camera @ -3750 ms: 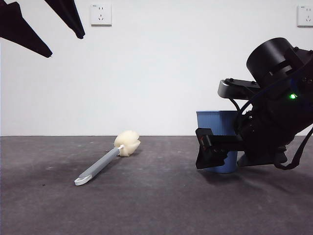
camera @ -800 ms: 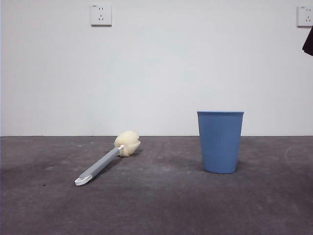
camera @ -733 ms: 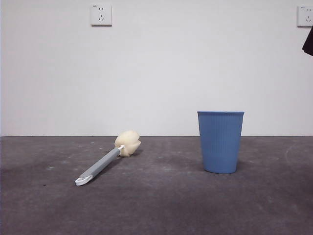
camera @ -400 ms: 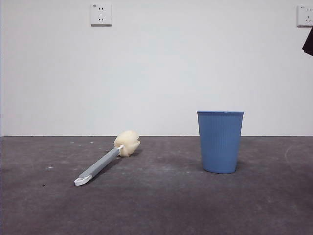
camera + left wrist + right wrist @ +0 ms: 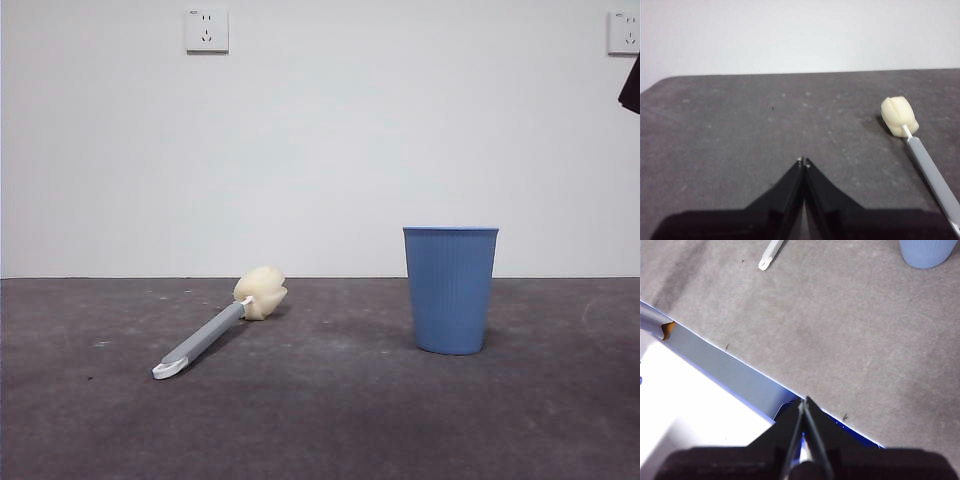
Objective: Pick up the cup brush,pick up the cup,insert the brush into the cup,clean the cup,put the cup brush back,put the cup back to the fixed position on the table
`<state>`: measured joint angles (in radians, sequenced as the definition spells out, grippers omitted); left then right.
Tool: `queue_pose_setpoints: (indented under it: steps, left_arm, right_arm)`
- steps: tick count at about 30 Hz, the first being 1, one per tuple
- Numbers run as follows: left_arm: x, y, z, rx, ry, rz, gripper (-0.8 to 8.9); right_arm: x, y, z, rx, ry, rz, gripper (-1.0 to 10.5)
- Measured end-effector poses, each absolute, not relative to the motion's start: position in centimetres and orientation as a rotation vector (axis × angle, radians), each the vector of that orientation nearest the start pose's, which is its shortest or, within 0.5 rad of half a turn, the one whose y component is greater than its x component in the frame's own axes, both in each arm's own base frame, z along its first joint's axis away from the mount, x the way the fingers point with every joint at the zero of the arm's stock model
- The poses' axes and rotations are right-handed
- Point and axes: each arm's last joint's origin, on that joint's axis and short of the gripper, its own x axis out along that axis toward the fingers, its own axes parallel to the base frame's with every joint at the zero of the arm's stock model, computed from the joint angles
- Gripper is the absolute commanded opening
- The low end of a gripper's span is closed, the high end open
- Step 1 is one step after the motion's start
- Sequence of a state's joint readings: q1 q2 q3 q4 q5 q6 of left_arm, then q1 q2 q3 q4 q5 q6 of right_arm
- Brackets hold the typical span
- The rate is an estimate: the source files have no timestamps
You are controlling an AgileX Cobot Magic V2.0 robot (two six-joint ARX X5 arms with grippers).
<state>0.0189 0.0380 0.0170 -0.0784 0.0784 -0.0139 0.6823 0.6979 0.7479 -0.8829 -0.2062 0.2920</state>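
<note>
The cup brush (image 5: 212, 333) lies flat on the table (image 5: 330, 420) at the left, cream sponge head toward the back, white looped tip toward the front. It also shows in the left wrist view (image 5: 920, 155), and its tip in the right wrist view (image 5: 771, 253). The blue ribbed cup (image 5: 450, 288) stands upright at the right; its base shows in the right wrist view (image 5: 926, 252). My left gripper (image 5: 803, 161) is shut and empty, above the table, apart from the brush. My right gripper (image 5: 804, 401) is shut and empty, over the table's front edge, far from the cup.
A white wall with two sockets (image 5: 206, 30) stands behind the table. A black arm tip (image 5: 631, 85) shows at the right edge of the front view. The table's edge (image 5: 740, 375) with white floor beyond shows in the right wrist view.
The arm that was at the cup 3.6 s ago has withdrawn, and the black tips at the top left have left the view. Neither the brush nor the cup has moved in the last second.
</note>
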Motion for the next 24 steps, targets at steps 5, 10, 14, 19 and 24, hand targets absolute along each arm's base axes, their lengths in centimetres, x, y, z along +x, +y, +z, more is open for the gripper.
queue_pose_setpoints:
  steps: [5,10,14,19,24]
  left_arm:
    - [9.69,-0.04,15.03,-0.029,0.187,-0.057,-0.03]
    - [9.67,-0.05,14.98,-0.030,0.193,-0.062,-0.03]
    - [9.67,-0.05,14.98,-0.030,0.193,-0.060,-0.03]
    - [9.67,-0.05,14.98,-0.030,0.193,-0.060,-0.03]
    - [9.67,-0.05,14.98,-0.030,0.193,-0.060,-0.03]
  right_arm:
    - [9.25,8.28,27.42,0.055,0.947,0.704,0.0]
    - [9.25,8.28,27.43,0.055,0.946,0.704,0.0]
    - [9.25,8.28,27.43,0.055,0.946,0.704,0.0]
    - [9.25,8.28,27.43,0.055,0.946,0.704,0.0]
    - [9.25,8.28,27.42,0.055,0.946,0.704,0.0]
